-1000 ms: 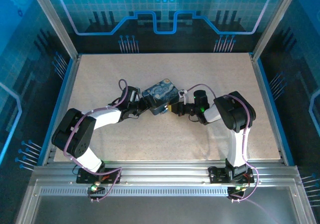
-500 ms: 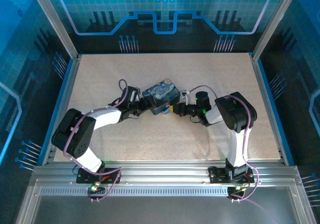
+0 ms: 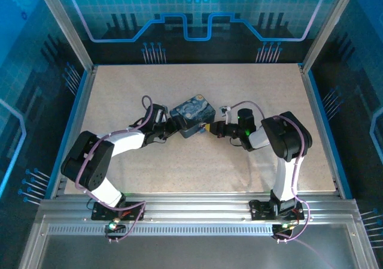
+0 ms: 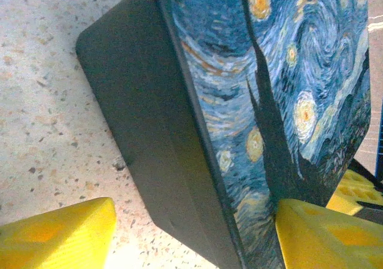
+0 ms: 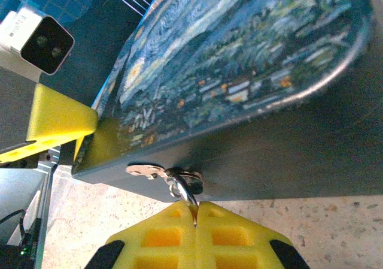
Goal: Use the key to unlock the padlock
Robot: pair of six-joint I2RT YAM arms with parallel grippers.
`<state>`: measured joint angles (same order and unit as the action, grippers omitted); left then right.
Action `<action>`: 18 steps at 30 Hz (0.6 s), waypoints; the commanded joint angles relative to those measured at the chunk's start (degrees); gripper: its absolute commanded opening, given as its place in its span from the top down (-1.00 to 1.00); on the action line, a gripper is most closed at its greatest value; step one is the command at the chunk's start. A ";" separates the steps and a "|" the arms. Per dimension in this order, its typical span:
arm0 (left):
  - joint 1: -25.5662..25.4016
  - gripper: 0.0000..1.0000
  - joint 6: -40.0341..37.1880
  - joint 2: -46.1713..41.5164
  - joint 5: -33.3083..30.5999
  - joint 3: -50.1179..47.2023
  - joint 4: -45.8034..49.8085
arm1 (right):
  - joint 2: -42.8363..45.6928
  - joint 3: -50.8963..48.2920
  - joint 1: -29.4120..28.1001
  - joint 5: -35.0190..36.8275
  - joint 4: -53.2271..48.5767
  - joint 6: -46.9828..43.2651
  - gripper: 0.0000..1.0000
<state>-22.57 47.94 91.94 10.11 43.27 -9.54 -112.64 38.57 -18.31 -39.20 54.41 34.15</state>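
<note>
The blue starry-print tin (image 3: 192, 112) lies mid-table between both arms. On its dark front wall (image 5: 287, 155) a silvery hasp (image 5: 142, 171) carries the tiny blue padlock (image 5: 190, 181). The padlock's curved metal shackle (image 5: 191, 202) runs from the hasp into my right gripper (image 5: 195, 212), which is shut on it. From above, that right gripper (image 3: 207, 127) sits against the tin's near-right side. My left gripper (image 4: 194, 227) straddles the tin's (image 4: 287, 71) opposite corner: one yellow finger (image 4: 329, 236) lies on the lid, the other finger (image 4: 57, 233) stands apart from the wall.
The speckled table (image 3: 179, 167) is ringed by a metal frame and blue walls. The left wrist's white camera (image 5: 37, 40) and a yellow finger (image 5: 60, 118) show behind the tin. Bare tabletop surrounds the tin on all sides.
My right arm's wrist and elbow have shifted slightly to the right, with the gripper tip staying at the tin's front. The left arm and the tin have not moved.
</note>
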 commanded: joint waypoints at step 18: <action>4.03 -0.85 -10.93 -20.55 -4.29 -1.30 13.45 | 26.16 -6.08 -0.43 3.73 -28.65 -6.26 1.00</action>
<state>-19.44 40.93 74.70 7.99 43.20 0.80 -91.26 33.65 -17.69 -36.10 35.14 30.35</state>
